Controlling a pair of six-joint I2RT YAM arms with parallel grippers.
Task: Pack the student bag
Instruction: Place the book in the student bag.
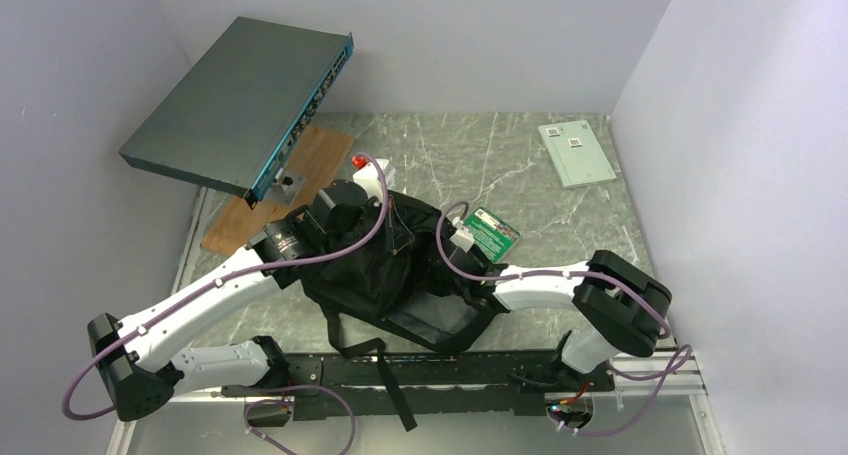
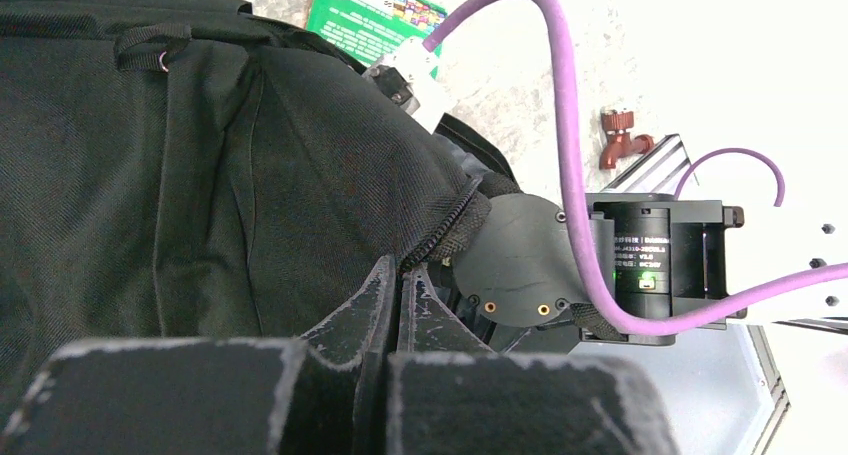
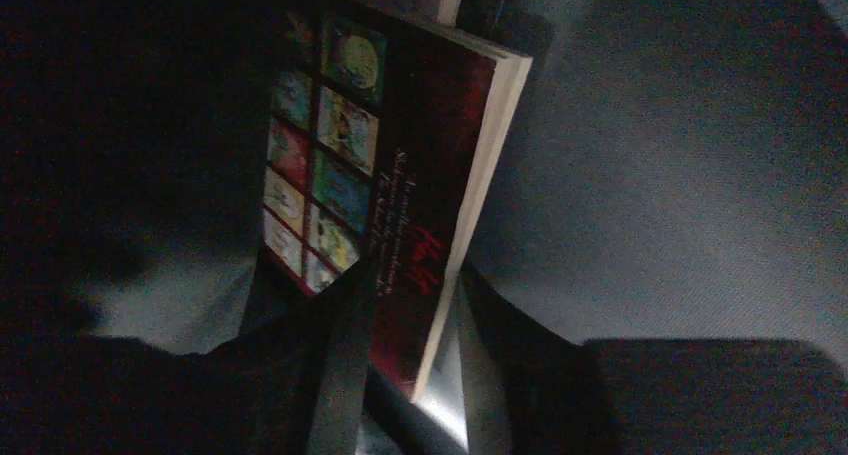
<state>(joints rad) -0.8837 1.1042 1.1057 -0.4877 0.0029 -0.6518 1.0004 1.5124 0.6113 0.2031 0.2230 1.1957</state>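
Lying slumped on the table (image 1: 520, 165) between the arms, the black bag (image 1: 400, 275) looks soft, floppy and light, so its mouth will likely sag shut unless held by the firmer zip edge. The left gripper (image 2: 395, 300) is clenched on that edge; the right gripper (image 3: 410, 375), inside the bag, stands parted loosely around a book (image 3: 400, 175).

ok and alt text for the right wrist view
A dark red book with a grid of small colour pictures on its cover stands between the two fingers of the right hand, in the dim grey-lined inside of the student bag. Whether it is gripped is unclear.
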